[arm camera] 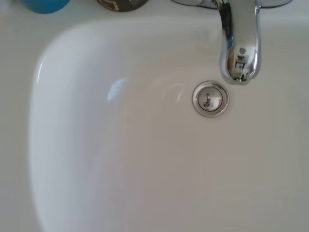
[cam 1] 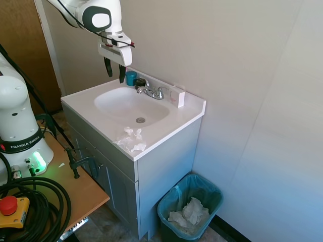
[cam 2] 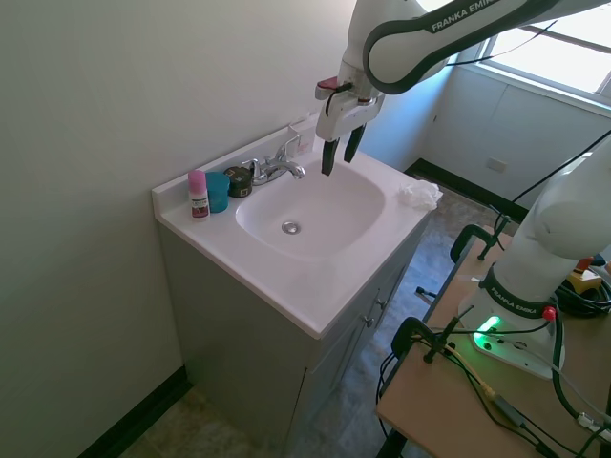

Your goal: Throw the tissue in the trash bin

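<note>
— Bathroom, white walls: a white counter [cam 1: 176, 118] on a grey cabinet [cam 1: 166, 166], with an oval sink [cam 1: 128, 105] sunk in its middle. What is the arm doing?

— It hangs above the sink's back edge, the gripper [cam 1: 115, 71] pointing down, just in front of the tap [cam 1: 151, 92]. Its two dark fingers stand a little apart and hold nothing.

— And the tissue [cam 1: 131, 140]?

— Crumpled at the counter's front edge, near the corner over the bin [cam 1: 190, 207], well apart from the gripper. In the second exterior view it sits at the counter's far right corner [cam 2: 420, 195].

— Where does the bin stand?

— On the floor beside the cabinet, close to the wall, lined with a teal bag. White paper wads [cam 1: 189, 214] lie inside.

— Anything else on the counter?

— Along the back edge, a blue cup [cam 2: 218, 191] and a pink-capped bottle [cam 2: 198, 195] at one corner, a dark round object [cam 2: 239, 180] beside the tap. The wrist view looks straight down on the drain [arm camera: 210, 99] and the tap's chrome spout [arm camera: 239, 43].
</note>
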